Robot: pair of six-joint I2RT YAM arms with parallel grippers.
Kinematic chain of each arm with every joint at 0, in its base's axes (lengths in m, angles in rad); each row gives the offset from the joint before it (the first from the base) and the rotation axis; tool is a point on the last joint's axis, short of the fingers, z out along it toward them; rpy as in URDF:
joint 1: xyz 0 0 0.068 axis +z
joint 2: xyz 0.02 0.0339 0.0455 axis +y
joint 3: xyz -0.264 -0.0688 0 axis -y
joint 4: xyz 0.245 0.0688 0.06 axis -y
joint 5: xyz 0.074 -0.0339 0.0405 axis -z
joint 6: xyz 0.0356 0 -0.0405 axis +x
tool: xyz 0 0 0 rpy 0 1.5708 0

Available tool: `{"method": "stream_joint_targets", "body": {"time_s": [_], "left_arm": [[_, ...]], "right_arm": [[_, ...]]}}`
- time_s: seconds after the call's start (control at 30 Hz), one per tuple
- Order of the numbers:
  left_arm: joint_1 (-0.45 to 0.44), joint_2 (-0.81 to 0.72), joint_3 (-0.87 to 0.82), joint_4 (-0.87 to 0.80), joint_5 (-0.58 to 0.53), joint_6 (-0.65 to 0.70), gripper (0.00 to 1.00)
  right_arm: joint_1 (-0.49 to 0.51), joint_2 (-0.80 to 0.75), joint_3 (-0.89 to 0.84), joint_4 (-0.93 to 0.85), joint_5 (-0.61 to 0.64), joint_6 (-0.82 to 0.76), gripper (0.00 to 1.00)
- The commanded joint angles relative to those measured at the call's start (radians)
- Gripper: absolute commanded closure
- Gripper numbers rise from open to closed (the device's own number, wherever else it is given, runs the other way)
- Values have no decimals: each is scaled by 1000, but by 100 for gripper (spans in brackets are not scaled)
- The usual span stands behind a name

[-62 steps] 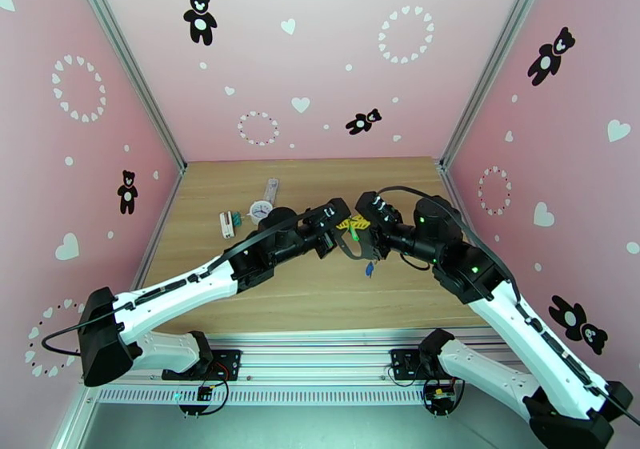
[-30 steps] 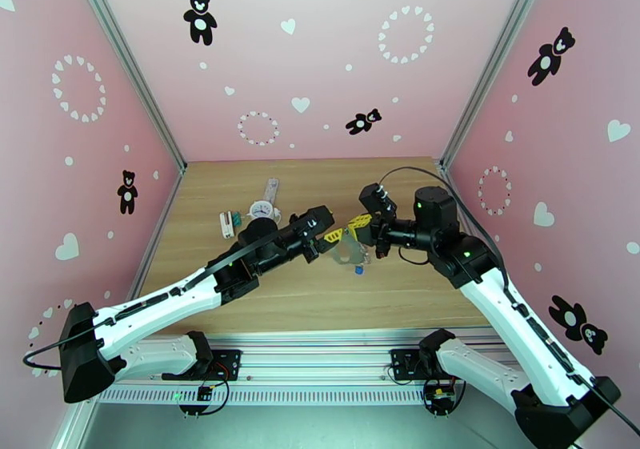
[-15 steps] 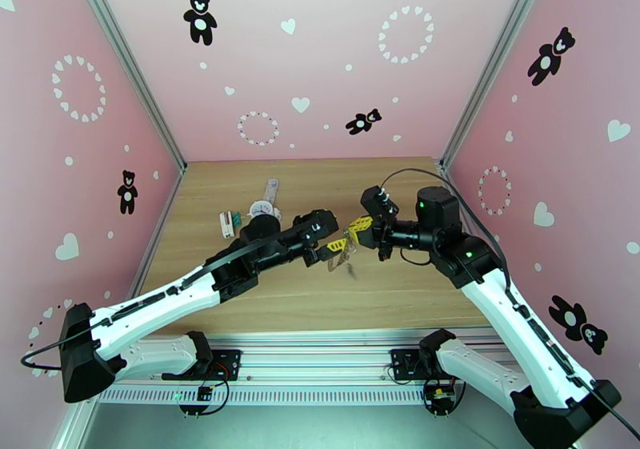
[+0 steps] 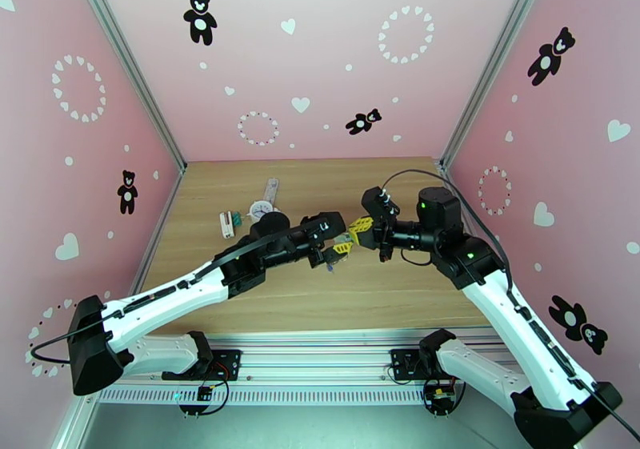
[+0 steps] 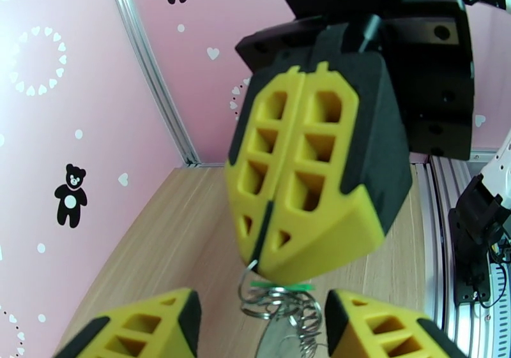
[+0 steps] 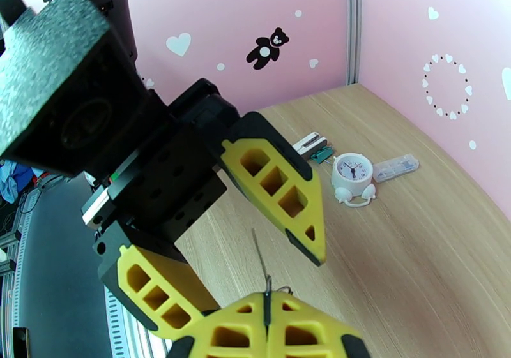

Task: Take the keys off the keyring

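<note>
Keyring [image 5: 273,303] hangs in the air over the middle of the table [image 4: 384,294], pinched at its top by the right claw [image 5: 263,251], whose two yellow fingers are pressed flat together on the thin wire. In the left wrist view a bunch of small silvery rings dangles just under those fingertips, and a thin green sliver, the green key [image 5: 281,284] seen edge-on, lies across the top of the bunch. The left claw [image 4: 331,252] stands with its fingers apart, one on each side of the rings, at 7 and 5 o'clock below them in its own camera; whether either pad touches the metal I cannot tell. From the right wrist the same spread shows plainly: one left finger [image 6: 278,193] reaches in at 12 o'clock above the wire, the other sits at 9 o'clock. Seen from above, the left arm comes in from 8 o'clock and the right from 3 o'clock, their tips nearly meeting. Three loose things lie on the wood well apart from the ring, toward 10 o'clock — a clock [image 4: 261,210], a block [image 4: 230,222] just beside it at 8 o'clock, and a clear tube [image 4: 272,190] at the clock's 12 o'clock.
</note>
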Motion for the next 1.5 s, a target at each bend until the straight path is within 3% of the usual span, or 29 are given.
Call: {"method": "stream_joint_targets", "body": {"time_s": [0.0,1.0,1.47], "left_arm": [[5,11,-13,65,-24,-25,47],[4,-12,-66,133,-42,-106,75],[25,-41,-134,308,-28,-263,75]], "right_arm": [[-4,-27,30,17,-19,6,100],[-4,-57,0,56,5,37,100],[-5,-83,-21,97,11,65,100]]}}
